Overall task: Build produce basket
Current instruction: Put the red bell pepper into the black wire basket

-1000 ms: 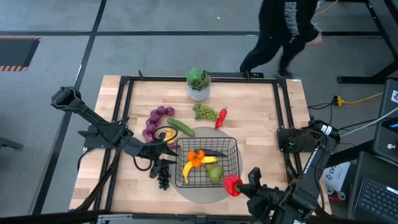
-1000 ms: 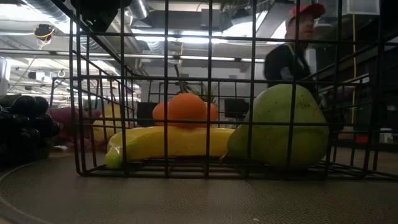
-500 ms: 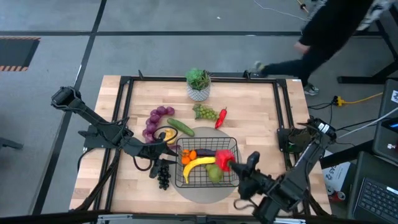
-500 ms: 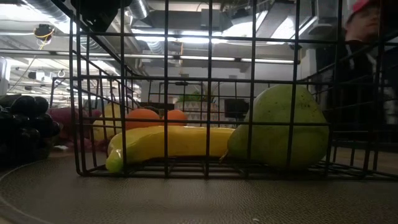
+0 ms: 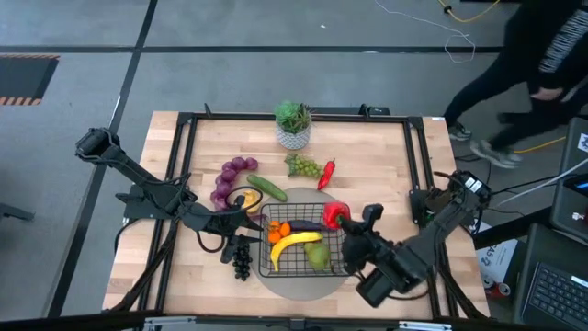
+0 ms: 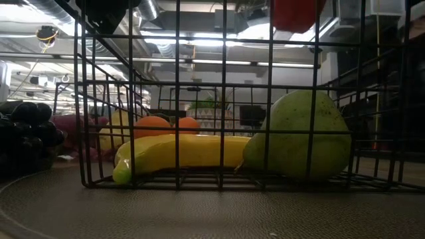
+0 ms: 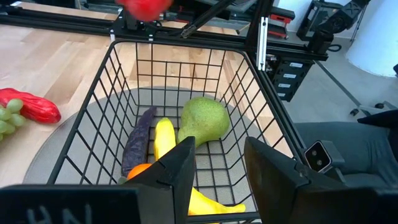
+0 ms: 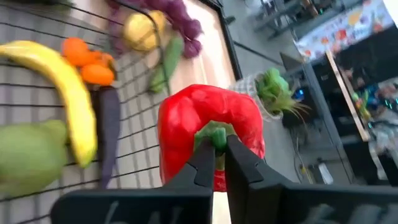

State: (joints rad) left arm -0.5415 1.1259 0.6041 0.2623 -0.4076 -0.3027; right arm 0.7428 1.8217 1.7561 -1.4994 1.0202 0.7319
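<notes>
The black wire basket (image 5: 264, 262) sits on a round grey mat near the table's near edge. It holds a yellow banana (image 5: 294, 242), a green pear (image 5: 317, 256), orange pieces (image 5: 279, 228) and a purple eggplant (image 5: 312, 225). My right gripper (image 5: 350, 223) is shut on a red pepper (image 5: 335, 215) over the basket's far right corner. The pepper (image 6: 296, 13) shows above the rim in the low view. My left gripper (image 5: 243, 223) hovers open at the basket's left side, its fingers (image 7: 183, 171) apart above the wire wall (image 7: 93, 124). My right gripper (image 8: 217, 155) pinches the red pepper's green stem (image 8: 215, 133) between its two fingertips. The fingers come slanting from the table's near right side. The pepper (image 8: 208, 118) is lifted clear, above the basket's right side, with its body beyond the fingertips.
Outside the basket, on its far and left sides, lie purple grapes (image 5: 231, 176), a cucumber (image 5: 267, 188), a yellow fruit (image 5: 244, 199), green grapes (image 5: 302, 165), a red chili (image 5: 326, 174) and black grapes (image 5: 242, 261). A potted plant (image 5: 292, 124) stands at the far edge. A person (image 5: 542, 55) walks beyond the table.
My right gripper has carried the red pepper from above the basket's near right corner toward the far edge, to above the basket's far right corner. In the basket, the orange pieces have dropped lower behind the banana. The person has walked off to the right.
</notes>
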